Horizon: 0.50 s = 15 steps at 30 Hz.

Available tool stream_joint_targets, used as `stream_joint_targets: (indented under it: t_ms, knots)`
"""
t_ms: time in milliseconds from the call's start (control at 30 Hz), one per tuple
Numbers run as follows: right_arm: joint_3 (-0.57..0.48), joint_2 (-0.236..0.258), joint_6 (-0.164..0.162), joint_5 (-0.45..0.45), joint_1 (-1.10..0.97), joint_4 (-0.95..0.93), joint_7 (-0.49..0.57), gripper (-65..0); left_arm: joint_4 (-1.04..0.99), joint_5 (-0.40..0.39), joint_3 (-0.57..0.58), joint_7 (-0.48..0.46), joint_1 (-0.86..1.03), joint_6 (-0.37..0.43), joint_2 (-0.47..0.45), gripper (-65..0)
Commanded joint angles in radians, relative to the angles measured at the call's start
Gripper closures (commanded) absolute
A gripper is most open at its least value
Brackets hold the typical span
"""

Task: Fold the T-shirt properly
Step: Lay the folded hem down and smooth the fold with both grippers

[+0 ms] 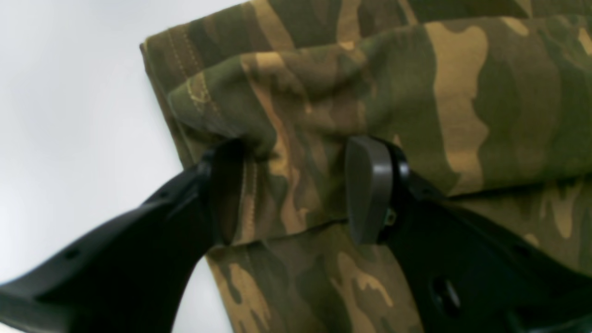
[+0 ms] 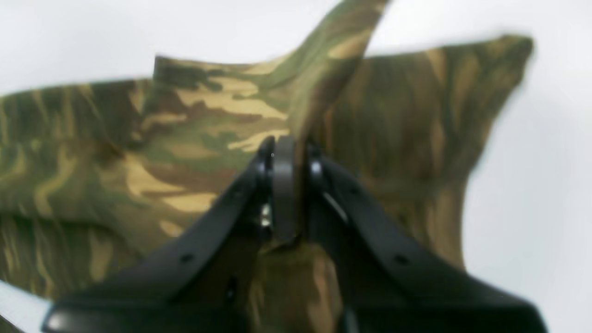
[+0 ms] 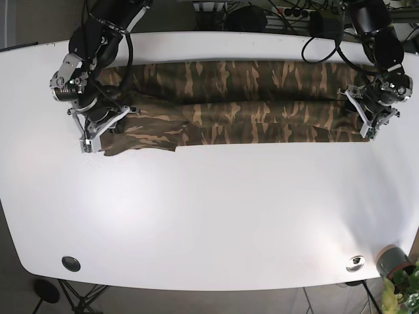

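The camouflage T-shirt [image 3: 236, 104] lies as a long band across the far half of the white table [image 3: 209, 216], folded lengthwise. My right gripper [image 3: 98, 131] is at the shirt's left end. In the right wrist view it [image 2: 289, 157] is shut on a raised fold of the shirt [image 2: 185, 138]. My left gripper [image 3: 374, 119] is at the shirt's right end. In the left wrist view it [image 1: 296, 185] is open, its fingers either side of a folded layer near the shirt's [image 1: 462, 92] stitched edge.
Cables [image 3: 314, 19] and both arm bases sit along the table's back edge. Two round fittings [image 3: 71, 263] [image 3: 355, 263] are set near the front edge. A potted plant [image 3: 396, 275] stands off the front right corner.
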Motion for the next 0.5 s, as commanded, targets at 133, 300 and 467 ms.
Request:
stream_joint_targets:
  t_ms: [133,300,467]
  knots:
    - [0.003,0.007,0.004,0.101,-0.071,0.079,0.021,-3.5,0.003,0.015,-0.006,0.004,-0.005,0.007,-0.025,-32.5]
    - [0.055,0.006,0.004,0.144,-0.111,0.065,0.025,-3.6,0.005,0.015,-0.006,0.004,-0.005,0.007,-0.025,-32.5]
    - [0.088,0.012,0.008,0.149,-0.148,0.002,0.058,-4.1,0.003,0.015,-0.004,0.004,-0.005,0.007,-0.025,-32.5]
